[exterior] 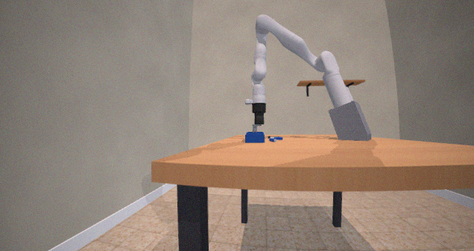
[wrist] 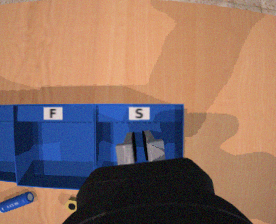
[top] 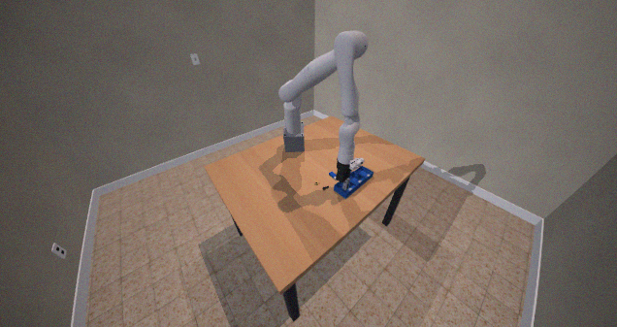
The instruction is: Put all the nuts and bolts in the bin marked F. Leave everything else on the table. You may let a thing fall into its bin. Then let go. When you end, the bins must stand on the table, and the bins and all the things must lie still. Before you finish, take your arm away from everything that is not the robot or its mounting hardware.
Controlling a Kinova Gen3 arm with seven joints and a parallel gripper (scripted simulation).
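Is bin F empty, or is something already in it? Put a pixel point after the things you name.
Bin F (top: 359,184) (wrist: 56,135) looks empty: the wrist view shows bare blue floor and walls behind its label, with no nut or bolt inside.

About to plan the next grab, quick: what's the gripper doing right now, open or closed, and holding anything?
Gripper: slightly open, with a narrow gap between the fingers and nothing visible held there.
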